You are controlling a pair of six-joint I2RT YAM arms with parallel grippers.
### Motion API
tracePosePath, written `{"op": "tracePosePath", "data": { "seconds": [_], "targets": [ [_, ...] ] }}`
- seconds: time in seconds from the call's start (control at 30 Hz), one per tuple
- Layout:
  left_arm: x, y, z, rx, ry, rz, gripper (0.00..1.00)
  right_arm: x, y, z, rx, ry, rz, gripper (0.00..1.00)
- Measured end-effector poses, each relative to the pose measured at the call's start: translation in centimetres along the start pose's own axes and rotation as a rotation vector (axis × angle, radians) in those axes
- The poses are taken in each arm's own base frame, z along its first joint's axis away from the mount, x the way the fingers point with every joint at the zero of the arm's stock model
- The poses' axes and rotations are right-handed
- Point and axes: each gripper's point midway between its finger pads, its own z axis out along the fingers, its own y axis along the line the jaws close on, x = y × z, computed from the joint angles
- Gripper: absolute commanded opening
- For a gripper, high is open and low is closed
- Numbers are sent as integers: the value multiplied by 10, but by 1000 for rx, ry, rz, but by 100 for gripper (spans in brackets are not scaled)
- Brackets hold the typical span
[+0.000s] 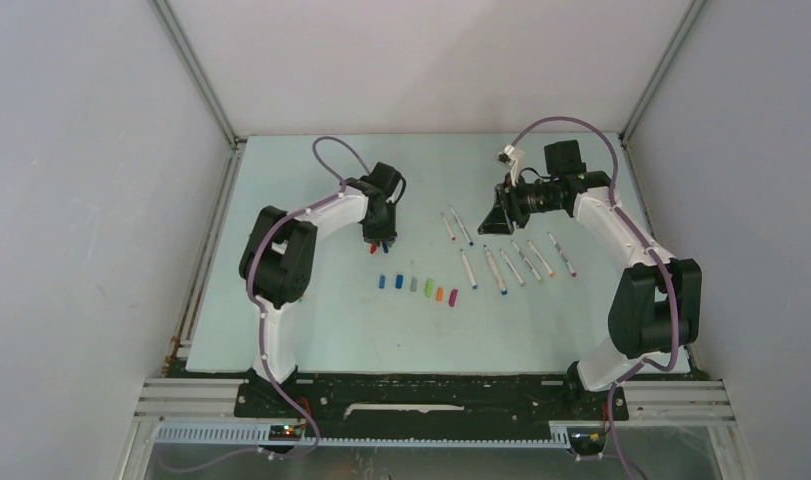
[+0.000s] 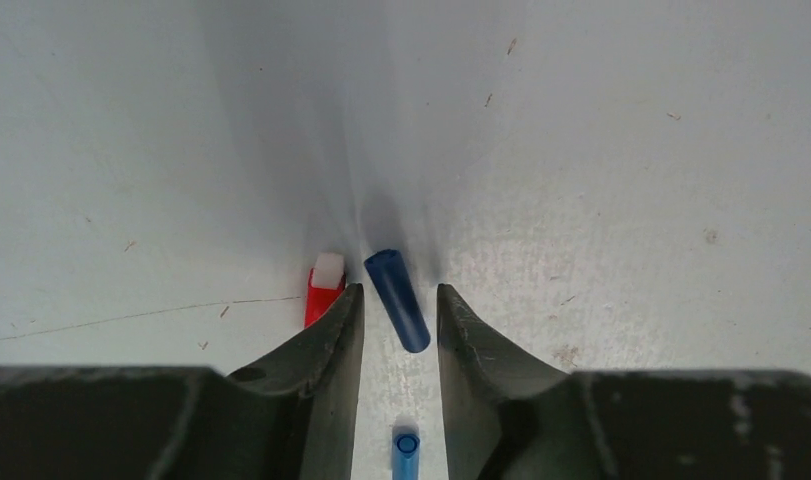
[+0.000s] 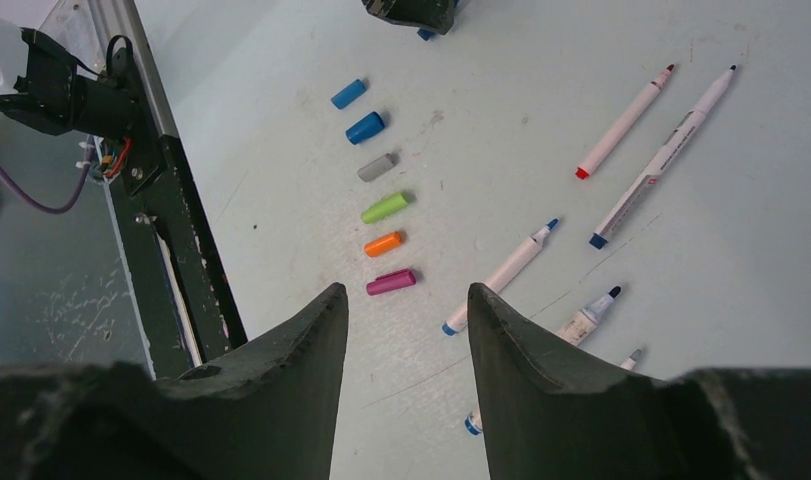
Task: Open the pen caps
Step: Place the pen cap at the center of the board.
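Observation:
My left gripper (image 1: 379, 240) (image 2: 399, 290) is low over the table and open. A dark blue pen cap (image 2: 397, 298) lies loose between its fingers, touching neither. A red pen cap (image 2: 321, 290) with a white end lies just outside the left finger. A light blue cap (image 2: 406, 452) lies further to the front. A row of several caps (image 1: 416, 287) runs blue, blue, grey, green, orange, magenta (image 3: 391, 282). Several uncapped white pens (image 1: 506, 262) (image 3: 623, 122) lie to their right. My right gripper (image 1: 498, 214) (image 3: 406, 288) hangs open and empty above the pens.
The pale table ends at a dark rail (image 3: 171, 230) near the arm bases. White walls (image 1: 101, 200) close in the left, right and back. The left gripper shows at the top of the right wrist view (image 3: 411, 12).

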Motion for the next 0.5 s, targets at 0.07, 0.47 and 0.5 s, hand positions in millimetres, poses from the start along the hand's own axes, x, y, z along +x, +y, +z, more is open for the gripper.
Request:
{"op": "tracePosePath", "data": {
  "seconds": [0.07, 0.47, 0.5],
  "targets": [
    [0, 0, 0, -2, 0, 3, 36, 0, 0, 0, -1, -1, 0, 50],
    [-29, 2, -86, 81, -276, -13, 40, 0, -1, -1, -6, -4, -16, 50],
    [-29, 6, -97, 86, -320, -21, 43, 0, -1, -1, -6, -3, -18, 50]
  ]
}}
